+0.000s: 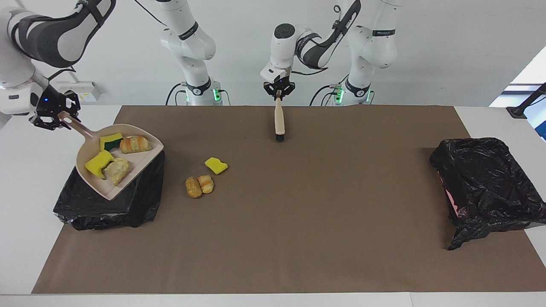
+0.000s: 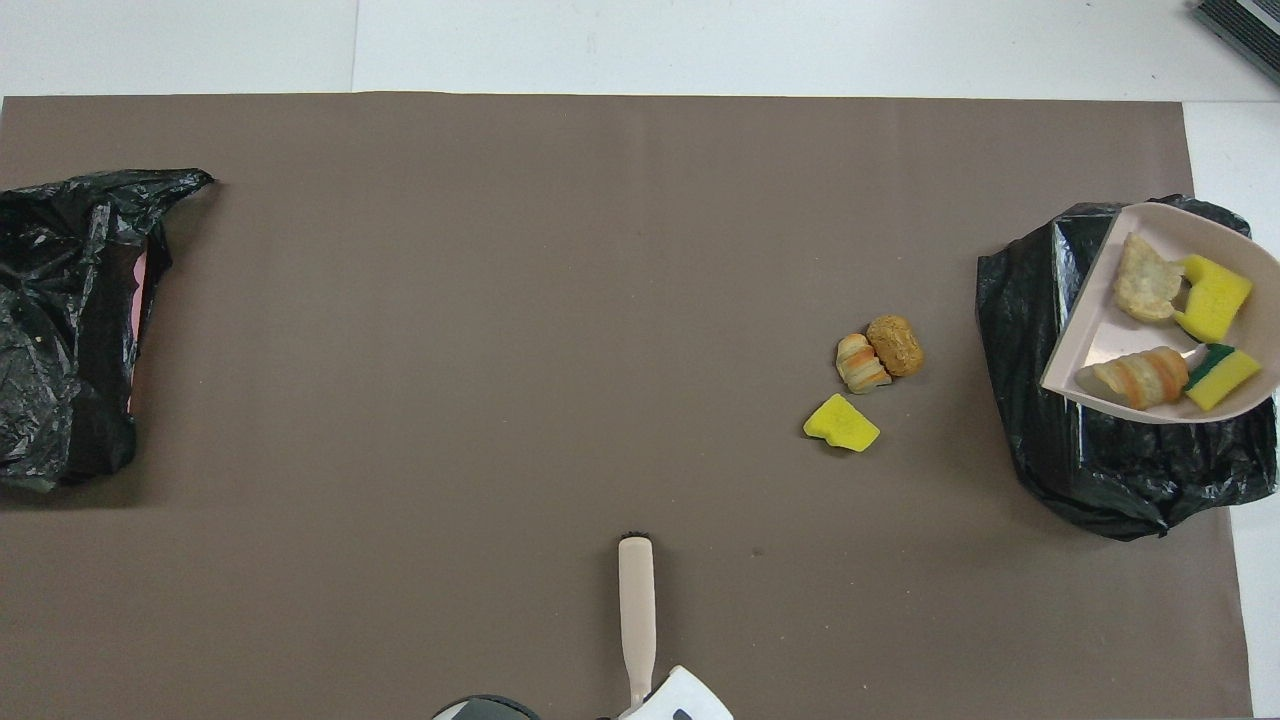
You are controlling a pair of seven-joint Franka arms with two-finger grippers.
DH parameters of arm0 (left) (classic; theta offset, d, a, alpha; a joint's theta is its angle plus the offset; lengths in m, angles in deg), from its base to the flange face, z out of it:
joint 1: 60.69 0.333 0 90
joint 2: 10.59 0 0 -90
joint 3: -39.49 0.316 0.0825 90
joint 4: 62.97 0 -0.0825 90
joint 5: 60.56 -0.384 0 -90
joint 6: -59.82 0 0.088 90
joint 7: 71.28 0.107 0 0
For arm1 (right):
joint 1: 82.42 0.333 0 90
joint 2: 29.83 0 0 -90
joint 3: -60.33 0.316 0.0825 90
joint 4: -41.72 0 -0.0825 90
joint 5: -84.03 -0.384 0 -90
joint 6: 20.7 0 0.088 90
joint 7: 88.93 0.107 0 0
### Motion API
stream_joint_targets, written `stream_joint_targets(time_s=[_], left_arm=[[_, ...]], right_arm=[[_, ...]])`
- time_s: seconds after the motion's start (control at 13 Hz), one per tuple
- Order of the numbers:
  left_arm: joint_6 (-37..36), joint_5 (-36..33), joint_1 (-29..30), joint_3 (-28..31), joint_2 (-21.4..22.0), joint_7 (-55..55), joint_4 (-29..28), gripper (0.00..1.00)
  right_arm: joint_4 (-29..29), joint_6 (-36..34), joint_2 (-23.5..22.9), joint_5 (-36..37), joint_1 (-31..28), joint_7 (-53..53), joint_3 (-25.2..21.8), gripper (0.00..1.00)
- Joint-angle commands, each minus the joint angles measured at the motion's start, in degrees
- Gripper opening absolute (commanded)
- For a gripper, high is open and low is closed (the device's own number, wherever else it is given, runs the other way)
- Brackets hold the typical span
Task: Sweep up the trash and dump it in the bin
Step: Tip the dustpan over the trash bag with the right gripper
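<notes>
The brown mat [image 1: 298,213] that fills the middle of the frame looks like matt paper or thin felt, flat with a slightly grainy surface. The bin [image 1: 106,200] at the left edge of the facing view is lined with a black plastic film, glossy and much wrinkled; the second bin [image 1: 486,183] at the right edge has the same shiny crumpled film. The dustpan [image 1: 128,170] looks like smooth beige plastic with a soft sheen. The brush [image 1: 279,121] has a smooth pale handle and dark bristles. The yellow sponge piece [image 1: 216,165] looks porous and matt.
</notes>
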Motion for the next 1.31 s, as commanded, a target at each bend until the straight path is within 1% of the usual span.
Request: stream_joint_targets(time_s=[0.0, 0.15, 0.23, 0.31, 0.39, 0.46, 0.54, 0.62, 0.69, 0.77, 0.85, 0.92, 1.0, 1.08, 1.16, 1.23], left_arm=[[1.31, 1.99, 0.57, 0.66, 0.83, 0.54, -1.66, 0.0], [1.13, 2.08, 0.58, 0.66, 0.83, 1.68, -1.75, 0.03], [1.13, 2.08, 0.66, 0.66, 0.83, 1.77, -1.75, 0.08], [0.87, 2.08, 0.84, 0.66, 0.83, 1.77, -1.75, 0.1], [0.78, 2.08, 1.45, 0.66, 0.66, 1.69, -1.58, 0.29], [0.08, 2.08, 1.63, 0.66, 0.65, 1.77, -1.31, 0.57], [-0.54, 2.08, 1.98, 0.75, 0.57, 1.86, -1.22, 0.88], [-1.59, 2.08, 2.94, 0.75, 0.3, 3.08, -1.05, 0.91], [-2.12, 2.08, 3.91, 0.75, -0.39, 4.48, -0.35, 0.91], [-2.3, 2.08, 4.79, 0.75, -0.66, 5.54, -0.08, 0.92], [-2.3, 2.08, 5.49, 0.83, -0.75, 6.25, 0.35, 0.96], [-2.47, 1.73, 6.98, 0.92, -0.75, 7.91, 0.97, 1.0], [-3.52, 0.95, 9.78, 0.92, -0.84, 10.62, 2.45, 1.0], [-5.79, -2.11, 12.15, 0.92, -1.36, 14.13, 4.73, 1.0], [-8.25, -5.27, 14.61, 0.92, -2.41, 16.34, 7.45, 1.0], [-10.36, -6.52, 17.51, 0.92, -3.38, 17.67, 10.87, 1.0]], right_arm=[[2.93, 3.68, -3.03, 7.62, -2.2, -7.37, 0.91, 0.0], [2.75, 8.41, -3.03, 9.59, -2.37, -12.47, 0.91, 0.0], [2.58, 10.88, -3.03, 10.03, -2.29, -16.06, 0.82, 0.0], [2.31, 11.86, -3.03, 10.81, -2.37, -19.84, 0.82, 0.0], [2.05, 13.69, -3.03, 12.3, -2.29, -24.31, 0.91, 0.0], [0.92, 15.8, -3.03, 13.8, -2.11, -28.71, 0.91, 0.0], [-0.57, 18.87, -2.77, 15.99, -1.5, -31.28, 0.91, 0.0], [-2.5, 21.42, -2.16, 18.27, -1.23, -31.39, 1.0, 0.0], [-3.31, 23.27, -1.98, 18.99, -1.23, -31.57, 1.0, 0.0], [-3.75, 23.73, -1.8, 20.48, -1.06, -32.18, 1.17, 0.0], [-4.19, 24.43, -1.71, 24.41, -0.01, -34.18, 1.61, 0.0], [-4.19, 24.61, -1.71, 26.36, 0.61, -35.51, 1.7, 0.0], [-4.19, 26.18, -1.8, 27.25, 0.88, -37.96, 1.79, 0.0], [-4.19, 28.89, -2.06, 27.95, 1.66, -40.51, 1.79, 0.0], [-4.02, 29.35, -2.24, 28.31, 1.84, -41.31, 1.79, 0.0], [-3.93, 29.1, -2.07, 28.92, 1.93, -41.93, 1.79, 0.0]])
